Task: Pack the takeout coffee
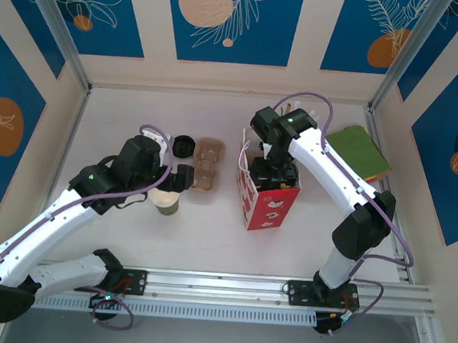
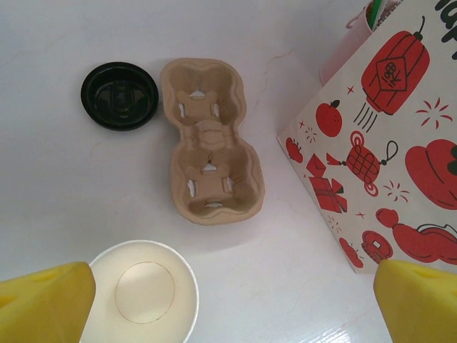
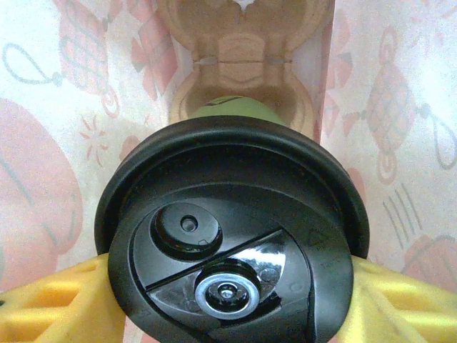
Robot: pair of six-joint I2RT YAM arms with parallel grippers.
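The takeout coffee, a green cup under a round black lid, sits between the yellow fingers of my right gripper, which is shut on it. It hangs inside the red-and-white bag, above a cardboard carrier at the bag's bottom. In the top view my right gripper reaches down into the bag's open mouth. My left gripper stands open over the table, just above a lidless green cup with a cream inside.
A loose black lid and an empty cardboard two-cup carrier lie left of the bag. A flat green object lies at the back right. Walls close off the table's back and sides.
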